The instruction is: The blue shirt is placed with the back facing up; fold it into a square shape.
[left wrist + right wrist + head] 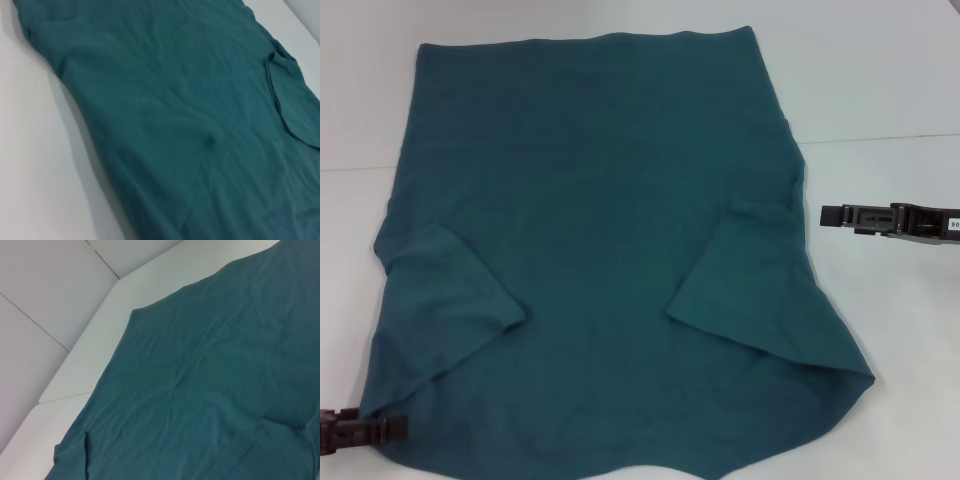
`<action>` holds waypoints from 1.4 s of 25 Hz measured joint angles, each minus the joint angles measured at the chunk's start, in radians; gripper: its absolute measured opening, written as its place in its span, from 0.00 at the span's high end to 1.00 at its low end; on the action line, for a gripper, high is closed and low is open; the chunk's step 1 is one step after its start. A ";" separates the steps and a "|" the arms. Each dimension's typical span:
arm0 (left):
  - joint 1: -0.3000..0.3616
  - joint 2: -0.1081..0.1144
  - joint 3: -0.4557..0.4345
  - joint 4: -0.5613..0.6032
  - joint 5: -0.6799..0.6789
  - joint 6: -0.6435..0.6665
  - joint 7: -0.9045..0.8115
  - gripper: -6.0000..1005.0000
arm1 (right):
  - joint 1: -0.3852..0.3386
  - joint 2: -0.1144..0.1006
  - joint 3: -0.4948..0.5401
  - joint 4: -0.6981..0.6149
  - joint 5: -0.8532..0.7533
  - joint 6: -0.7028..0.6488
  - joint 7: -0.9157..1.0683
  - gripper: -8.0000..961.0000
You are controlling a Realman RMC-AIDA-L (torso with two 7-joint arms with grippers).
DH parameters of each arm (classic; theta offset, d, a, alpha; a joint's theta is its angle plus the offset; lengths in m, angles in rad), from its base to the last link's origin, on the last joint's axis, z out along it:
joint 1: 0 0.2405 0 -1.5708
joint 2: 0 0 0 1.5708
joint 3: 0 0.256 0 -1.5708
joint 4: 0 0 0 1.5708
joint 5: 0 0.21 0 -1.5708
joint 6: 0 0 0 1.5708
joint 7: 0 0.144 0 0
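The blue shirt [600, 200] lies spread flat on the white table [880, 80], hem at the far side. Both short sleeves are folded inward onto the body, one on the left [450, 290] and one on the right [740, 270]. My left gripper [395, 428] sits low at the shirt's near left corner, its tip at the fabric's edge. My right gripper [828, 215] hovers just off the shirt's right edge, apart from the cloth. In the left wrist view the shirt [175, 125] fills most of the picture. In the right wrist view the shirt [210, 390] shows with its far corner.
Bare white table surface lies to the right of the shirt [900, 330] and beyond the hem. A seam line [880, 137] crosses the table at the right. The table's angled far edge [100, 305] shows in the right wrist view.
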 joint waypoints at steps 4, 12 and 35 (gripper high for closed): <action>0.000 0.000 0.003 0.000 0.023 -0.018 -0.015 0.06 | 0.000 0.000 0.000 0.000 0.000 0.000 0.000 0.04; 0.001 -0.002 0.002 0.000 0.042 -0.025 -0.022 0.05 | 0.000 0.000 0.000 0.000 0.000 0.000 0.000 0.04; -0.031 -0.008 0.024 -0.010 0.036 -0.023 -0.024 0.06 | 0.000 0.003 0.004 0.000 0.000 0.000 0.000 0.04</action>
